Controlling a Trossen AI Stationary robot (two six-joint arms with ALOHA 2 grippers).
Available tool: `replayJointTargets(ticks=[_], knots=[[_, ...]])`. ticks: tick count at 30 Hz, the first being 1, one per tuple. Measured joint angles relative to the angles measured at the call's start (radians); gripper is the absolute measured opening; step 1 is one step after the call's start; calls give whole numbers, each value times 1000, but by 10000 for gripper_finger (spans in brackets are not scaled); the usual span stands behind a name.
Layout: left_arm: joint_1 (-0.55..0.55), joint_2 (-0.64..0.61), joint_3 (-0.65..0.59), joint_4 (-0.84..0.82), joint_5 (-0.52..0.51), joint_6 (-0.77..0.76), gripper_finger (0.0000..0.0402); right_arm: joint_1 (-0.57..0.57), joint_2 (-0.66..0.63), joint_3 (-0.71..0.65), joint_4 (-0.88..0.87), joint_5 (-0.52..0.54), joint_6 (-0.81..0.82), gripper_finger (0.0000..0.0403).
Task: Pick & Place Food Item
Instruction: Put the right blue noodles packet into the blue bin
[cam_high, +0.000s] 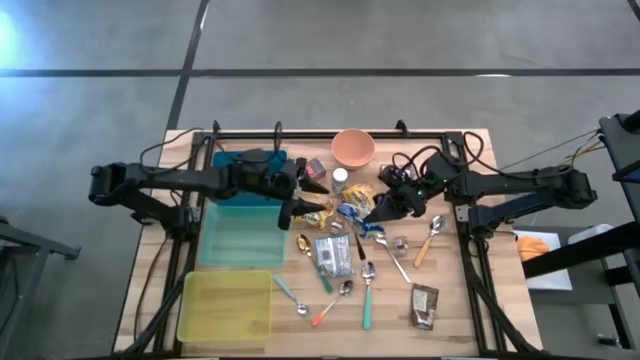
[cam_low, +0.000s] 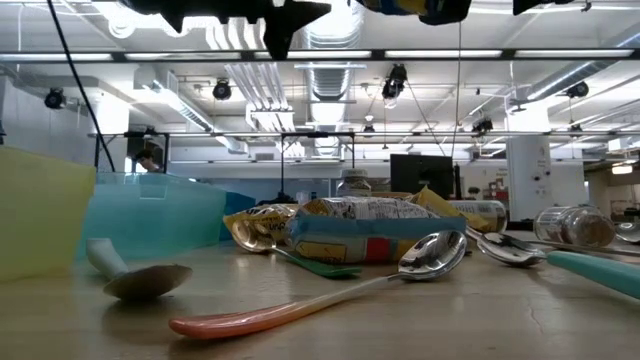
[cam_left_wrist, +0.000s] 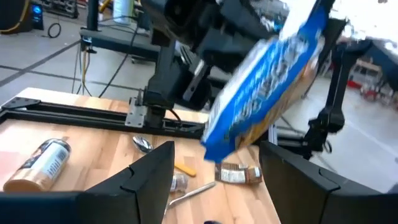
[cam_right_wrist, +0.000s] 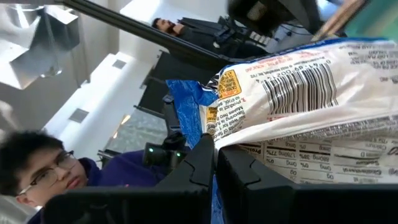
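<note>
From table level, near the teal bin lies a spoon (cam_low: 300, 305) with a glossy orange-pink handle and a polished metal bowl, and beside it, closer to the bin, a dull metal spoon (cam_low: 135, 280) with a pale blue-grey handle. Behind them a crinkled foil packet (cam_low: 375, 228) with printed text rests flat, partly hiding a gold wrapper (cam_low: 252, 225). The teal bin (cam_low: 150, 212) itself is translucent plastic with straight walls; a yellow bin (cam_low: 40, 222) of the same kind is cut off at the frame edge.

From above, right of the teal bin, the right gripper (cam_high: 378, 212) is pinched tight on one edge of the blue chip bag (cam_high: 352, 211), a shiny, crumpled pouch lifted clear of the wooden table (cam_high: 455, 320). The right wrist view shows its white back panel with barcode and nutrition print, the rest running out of frame. The left gripper (cam_high: 297, 208) hangs just right of the teal bin, fingers (cam_left_wrist: 152, 177) spread partway and empty, the bag tilted beyond them.

Farther off sits a round terracotta-coloured bowl (cam_high: 352, 148). A brown packet (cam_high: 424, 306) lies well to the right; its label is too small to read, possibly a snack bar. A person (cam_right_wrist: 43, 174) shows beyond the table, partly cropped.
</note>
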Motion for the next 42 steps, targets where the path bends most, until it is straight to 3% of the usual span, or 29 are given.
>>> replayJointTargets(ticks=[13, 27, 42], knots=[[-2, 12, 19, -28, 9, 24, 248, 2, 0, 22, -2, 0, -7, 8], [-9, 29, 19, 25, -54, 68, 367, 1, 0, 22, 0, 30, -8, 8], [-36, 112, 19, 127, -31, 105, 371, 2, 82, 22, 103, 15, 18, 8]])
